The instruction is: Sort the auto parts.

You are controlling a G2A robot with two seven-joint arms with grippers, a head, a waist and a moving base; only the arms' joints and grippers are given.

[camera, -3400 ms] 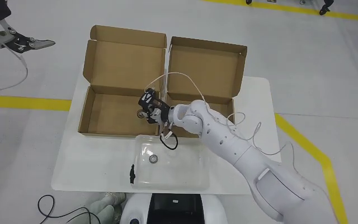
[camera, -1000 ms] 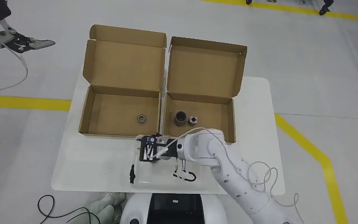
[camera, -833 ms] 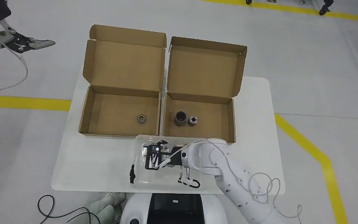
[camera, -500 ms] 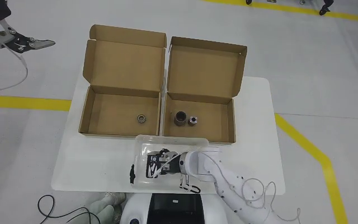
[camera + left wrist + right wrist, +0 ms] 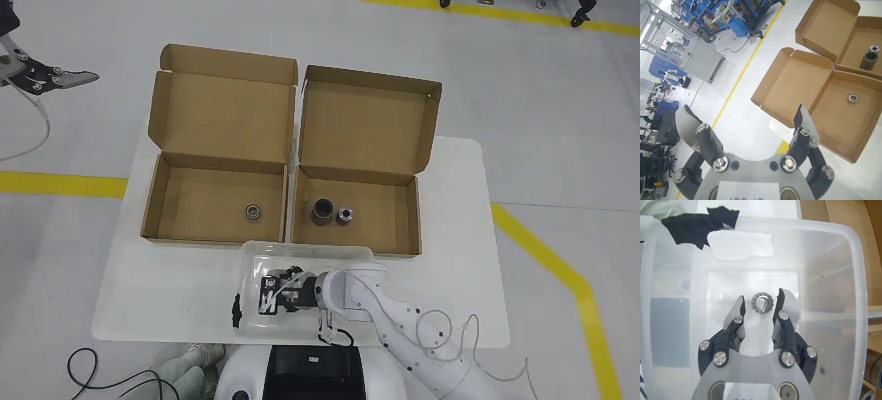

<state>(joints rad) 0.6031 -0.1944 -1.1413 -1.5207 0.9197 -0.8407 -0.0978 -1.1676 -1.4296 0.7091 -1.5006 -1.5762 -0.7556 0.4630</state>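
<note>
Hovering low inside the clear plastic bin (image 5: 853, 275), the right gripper (image 5: 760, 303) has its fingers spread either side of a small roller bearing (image 5: 762, 305). The bearing lies flat on the bin floor, bore upward, and the pads look just clear of it. To my eye the thing to do is settle a touch lower, so the pads meet the ribbed outer ring across its widest part, then close evenly (a lopsided squeeze would likely send it skating over that slick plastic). After that it wants a straight lift, since the bin walls rise close all round.

A matching bearing (image 5: 254, 211) lies in the left cardboard box (image 5: 175, 200), so I'd guess that is where this one belongs. The right cardboard box (image 5: 390, 215) holds a dark sleeve (image 5: 322, 209) and a small collar (image 5: 345, 214) just beside it. Between bin and boxes stand the bin's rim and the boxes' front walls, both to be cleared. A scrap of black tape (image 5: 696, 232) clings to the bin's end wall. The left gripper (image 5: 744, 113) hangs wide open, well off to the side over the floor.
</note>
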